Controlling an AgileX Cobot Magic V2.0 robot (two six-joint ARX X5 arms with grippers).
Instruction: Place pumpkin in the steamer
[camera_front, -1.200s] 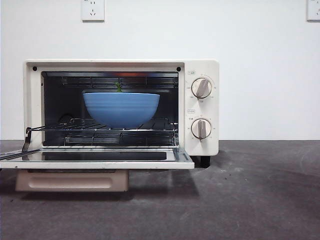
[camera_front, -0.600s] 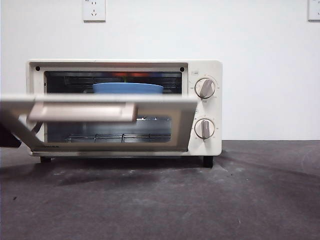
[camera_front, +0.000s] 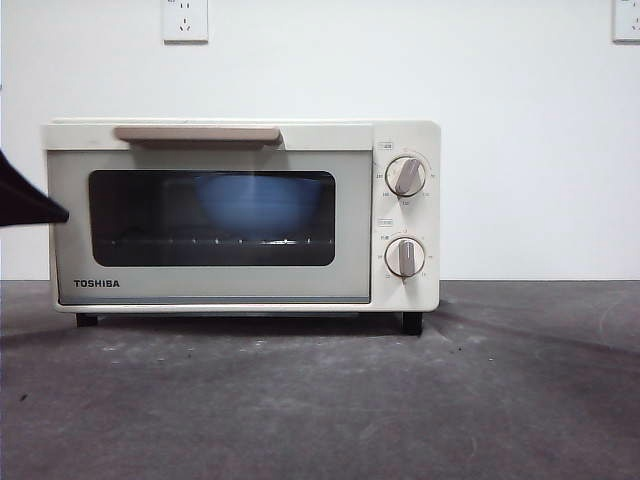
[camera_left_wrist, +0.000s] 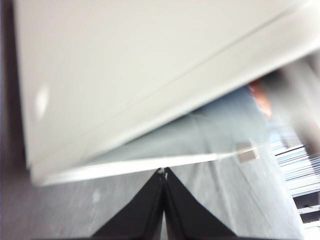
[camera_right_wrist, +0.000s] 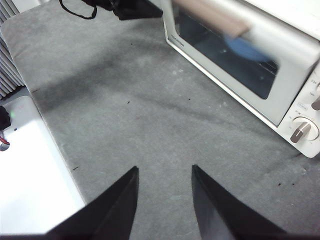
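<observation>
In the front view you look level across a dark grey, scuffed table (camera_front: 400, 400) to a plain white wall carrying two sockets, one (camera_front: 185, 19) at upper left and one (camera_front: 627, 19) cut by the right edge. One cream-white boxy TOSHIBA steamer (camera_front: 240, 215) stands on the table with its dark glass door closed, one beige handle (camera_front: 197, 134) along the top and two round knobs (camera_front: 405, 176) stacked on the right panel. Behind the glass you can make out one ribbed blue bowl (camera_front: 258, 203); the pumpkin itself is not discernible there. A black tip, the left gripper (camera_front: 25, 198), pokes in just beside the steamer's left side.

In the left wrist view, the left gripper's jaws are pressed together, their tips right at the steamer's pale body, which is blurred. Beyond the tips an orange patch, possibly the pumpkin (camera_left_wrist: 260, 97), shows; you cannot tell for sure.

In the right wrist view, the right gripper (camera_right_wrist: 164, 174) hangs over bare table with its jaws apart and holding nothing, well apart from the steamer ahead of it, whose glass shows the blue bowl.
</observation>
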